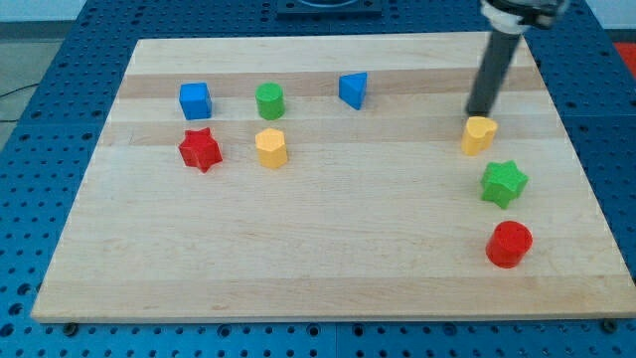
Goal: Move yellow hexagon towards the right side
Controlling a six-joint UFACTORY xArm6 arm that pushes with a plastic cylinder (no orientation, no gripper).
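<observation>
Two yellow blocks lie on the wooden board (328,268). One yellow block (270,147), hexagon-like, sits left of centre, right of the red star (200,149) and below the green cylinder (269,100). The other yellow block (479,134) is at the view's right; it is heart-shaped. My tip (479,114) stands just above this right yellow block, at or touching its top edge. The dark rod slants up to the view's top right.
A blue cube (196,100) is at the upper left and a blue triangle (353,89) at top centre. A green star (504,183) and a red cylinder (509,244) lie below the right yellow block, near the board's right edge.
</observation>
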